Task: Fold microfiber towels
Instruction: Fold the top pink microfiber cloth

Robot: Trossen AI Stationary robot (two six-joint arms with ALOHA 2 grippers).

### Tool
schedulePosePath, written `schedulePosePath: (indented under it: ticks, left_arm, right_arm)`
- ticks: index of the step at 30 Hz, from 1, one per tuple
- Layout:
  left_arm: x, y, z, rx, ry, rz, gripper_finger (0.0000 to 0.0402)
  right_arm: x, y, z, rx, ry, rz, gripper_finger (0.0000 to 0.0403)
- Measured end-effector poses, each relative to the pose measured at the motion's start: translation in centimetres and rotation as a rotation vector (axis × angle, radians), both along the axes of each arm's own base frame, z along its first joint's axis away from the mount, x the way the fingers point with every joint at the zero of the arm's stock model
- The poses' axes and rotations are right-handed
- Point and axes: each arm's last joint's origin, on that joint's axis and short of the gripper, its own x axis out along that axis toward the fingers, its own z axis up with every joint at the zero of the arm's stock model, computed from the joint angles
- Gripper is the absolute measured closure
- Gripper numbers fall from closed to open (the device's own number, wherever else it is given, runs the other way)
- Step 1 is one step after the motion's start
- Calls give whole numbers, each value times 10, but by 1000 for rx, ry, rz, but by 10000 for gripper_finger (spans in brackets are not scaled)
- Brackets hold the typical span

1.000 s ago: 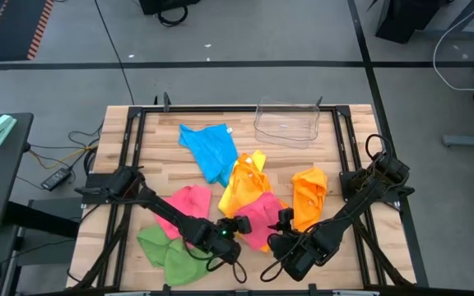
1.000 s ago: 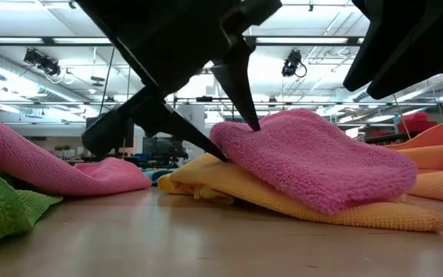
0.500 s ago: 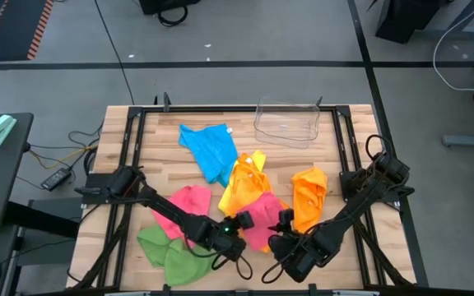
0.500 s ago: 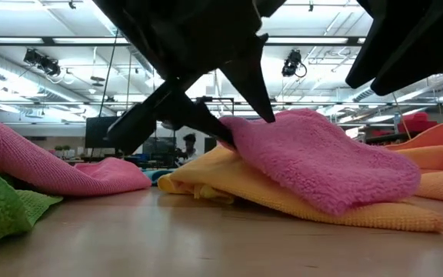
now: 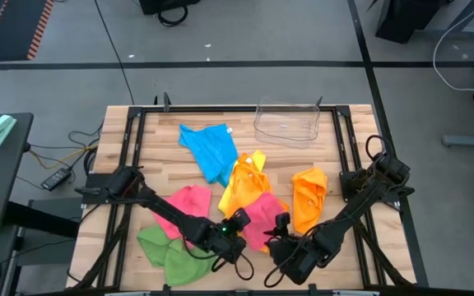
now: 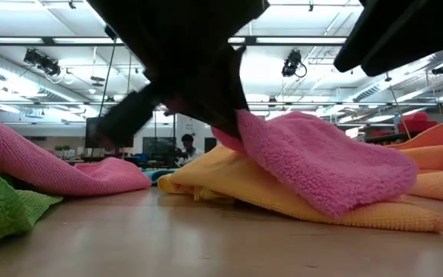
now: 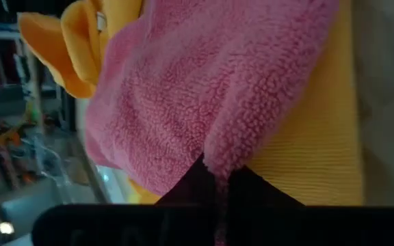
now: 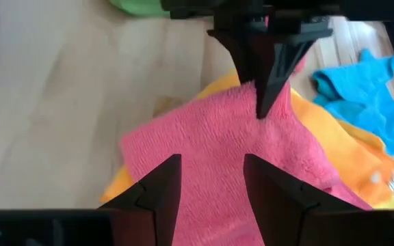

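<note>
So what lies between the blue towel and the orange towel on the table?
In the high view, the yellow towel lies between the blue towel and the orange towel, its far corner touching the blue one.

We see bare table (image 5: 336, 140) along the front edge and at the far left corner. Towels crowd the middle: pink towel (image 5: 262, 215) on yellow towel (image 5: 243, 182), orange towel (image 5: 307, 196) beside them. The bin (image 5: 286, 122) takes up only the back right.

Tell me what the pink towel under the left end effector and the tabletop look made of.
Pink towel: soft microfiber-like fleece, matte, with nubby looped pile. Tabletop: likely wood, pale butcher-block strips with a smooth, faintly glossy finish.
</note>
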Motion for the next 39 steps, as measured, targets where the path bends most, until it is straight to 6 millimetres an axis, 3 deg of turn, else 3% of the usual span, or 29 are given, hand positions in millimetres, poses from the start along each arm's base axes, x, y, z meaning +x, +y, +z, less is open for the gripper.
schedulePosePath:
  ticks: [13, 19, 24, 28, 33, 39]
  left_arm:
    - [5, 6, 46, -399, 139, 239, 384]
    - [13, 13, 65, -534, 158, 305, 368]
    - [19, 21, 76, -650, 159, 376, 389]
    - [20, 22, 78, -686, 157, 412, 381]
    - [22, 29, 78, -706, 152, 460, 364]
    - [26, 38, 77, -743, 160, 489, 388]
  right_arm:
    - [5, 4, -26, 110, -234, 88, 235]
    - [19, 17, -51, -3, -240, 73, 235]
    - [25, 34, -54, -119, -292, 41, 235]
    - [20, 41, -53, -133, -297, 62, 234]
    - [16, 47, -53, -120, -289, 95, 207]
    - [19, 46, -74, -193, -267, 91, 152]
